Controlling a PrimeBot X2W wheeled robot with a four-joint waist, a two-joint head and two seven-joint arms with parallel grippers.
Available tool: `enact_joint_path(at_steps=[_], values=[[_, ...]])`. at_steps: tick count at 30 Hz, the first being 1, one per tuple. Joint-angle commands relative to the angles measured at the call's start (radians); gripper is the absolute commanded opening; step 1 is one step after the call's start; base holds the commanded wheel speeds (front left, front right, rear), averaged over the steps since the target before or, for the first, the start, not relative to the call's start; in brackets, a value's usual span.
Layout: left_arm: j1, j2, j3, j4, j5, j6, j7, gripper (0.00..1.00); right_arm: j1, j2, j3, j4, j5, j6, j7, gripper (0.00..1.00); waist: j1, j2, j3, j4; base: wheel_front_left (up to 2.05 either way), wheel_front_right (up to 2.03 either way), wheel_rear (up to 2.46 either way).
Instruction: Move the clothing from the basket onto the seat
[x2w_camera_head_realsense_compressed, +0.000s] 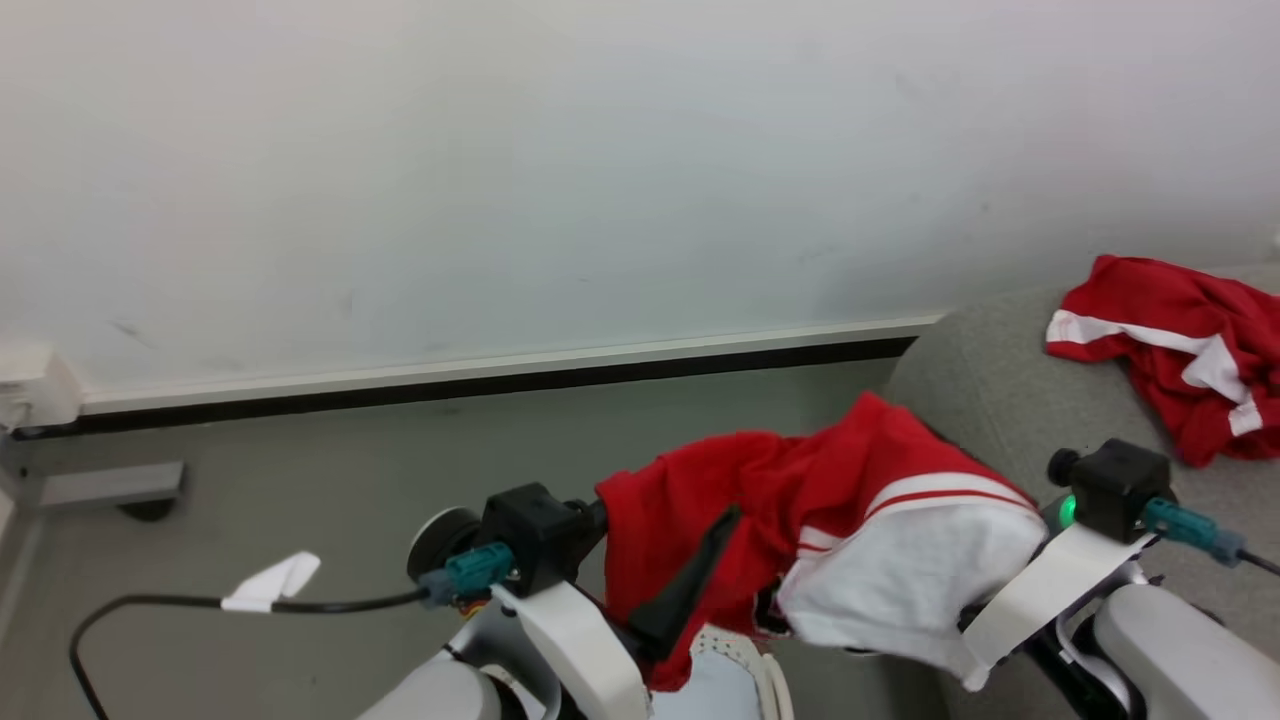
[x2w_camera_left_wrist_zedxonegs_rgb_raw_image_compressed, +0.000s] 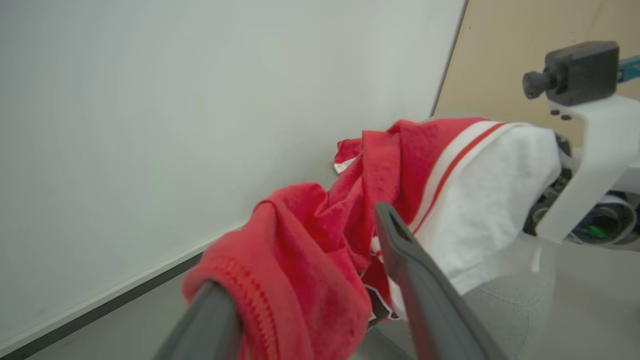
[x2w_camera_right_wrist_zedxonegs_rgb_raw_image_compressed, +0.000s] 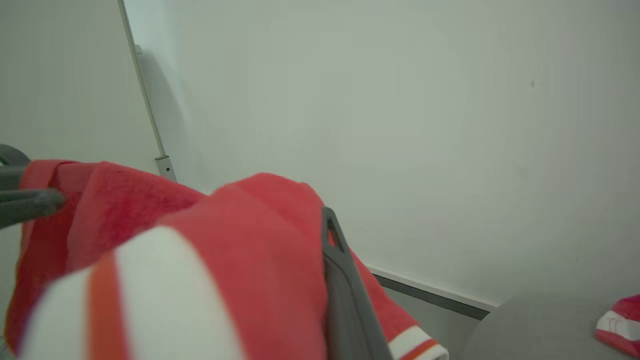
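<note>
A red garment with white panels and stripes (x2w_camera_head_realsense_compressed: 800, 500) hangs in the air between my two grippers, above the basket (x2w_camera_head_realsense_compressed: 745, 665). My left gripper (x2w_camera_left_wrist_zedxonegs_rgb_raw_image_compressed: 300, 250) is open, fingers wide apart. The red cloth is draped over one finger (x2w_camera_left_wrist_zedxonegs_rgb_raw_image_compressed: 210, 320), and the other finger (x2w_camera_left_wrist_zedxonegs_rgb_raw_image_compressed: 415, 285) stands bare beside it. My right gripper (x2w_camera_right_wrist_zedxonegs_rgb_raw_image_compressed: 315, 225) is shut on the garment's white-striped end, with one dark finger (x2w_camera_right_wrist_zedxonegs_rgb_raw_image_compressed: 340, 285) showing past the cloth. A second red and white garment (x2w_camera_head_realsense_compressed: 1170, 360) lies crumpled on the grey seat (x2w_camera_head_realsense_compressed: 990, 400) at the right.
A pale wall with a dark baseboard (x2w_camera_head_realsense_compressed: 500, 375) runs behind. A black cable with a white tag (x2w_camera_head_realsense_compressed: 270, 585) loops from my left gripper's camera above the grey floor at the left. A grey furniture foot (x2w_camera_head_realsense_compressed: 100, 485) stands at the far left.
</note>
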Motion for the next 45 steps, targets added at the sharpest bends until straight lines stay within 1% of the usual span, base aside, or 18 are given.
enact_joint_path(at_steps=[1,9,15,20,25,30,34,39,45], values=[[0.016,-0.002,-0.006,0.006,0.013,-0.003,-0.015,1.00,0.013,-0.012,-0.017,-0.006,0.002,-0.003,-0.003,0.00,-0.0001,-0.0001,0.006,-0.028,0.00,0.00,0.00],[0.020,-0.027,-0.041,0.026,0.034,-0.015,-0.053,1.00,0.009,-0.067,-0.076,-0.036,-0.012,-0.003,-0.003,0.00,-0.0001,-0.0001,0.034,-0.145,0.00,0.00,0.00],[0.008,-0.040,-0.055,0.026,0.045,-0.019,-0.069,1.00,0.025,-0.105,-0.142,-0.058,-0.026,-0.003,-0.003,0.00,-0.0001,-0.0001,0.064,-0.237,0.00,0.00,0.00],[-0.002,-0.036,-0.060,0.028,0.052,-0.018,-0.076,1.00,0.041,-0.127,-0.186,-0.085,-0.041,-0.003,-0.003,0.00,-0.0001,-0.0001,0.089,-0.315,0.00,0.00,0.00],[-0.002,-0.028,-0.064,0.028,0.052,-0.020,-0.075,1.00,0.062,-0.151,-0.251,-0.109,-0.052,-0.003,-0.004,0.00,-0.0001,-0.0001,0.110,-0.374,0.00,0.00,0.00],[-0.010,-0.021,-0.066,0.023,0.053,-0.022,-0.073,1.00,0.097,-0.176,-0.339,-0.142,-0.065,-0.002,-0.003,0.00,-0.0001,-0.0001,0.128,-0.403,0.00,0.00,0.00],[-0.013,-0.017,-0.070,0.025,0.051,-0.025,-0.069,1.00,0.123,-0.185,-0.374,-0.169,-0.073,-0.003,0.001,0.00,-0.0001,-0.0001,0.133,-0.413,0.00,0.00,0.00],[-0.019,-0.013,-0.074,0.024,0.048,-0.028,-0.066,1.00,0.147,-0.167,-0.403,-0.195,-0.091,-0.003,0.011,0.00,-0.0001,-0.0001,0.143,-0.410,0.00,0.00,0.00],[-0.034,0.000,-0.073,0.012,0.051,-0.033,-0.058,1.00,0.155,-0.139,-0.439,-0.220,-0.116,-0.003,0.023,0.00,-0.0001,-0.0001,0.184,-0.382,0.00,0.00,0.00]])
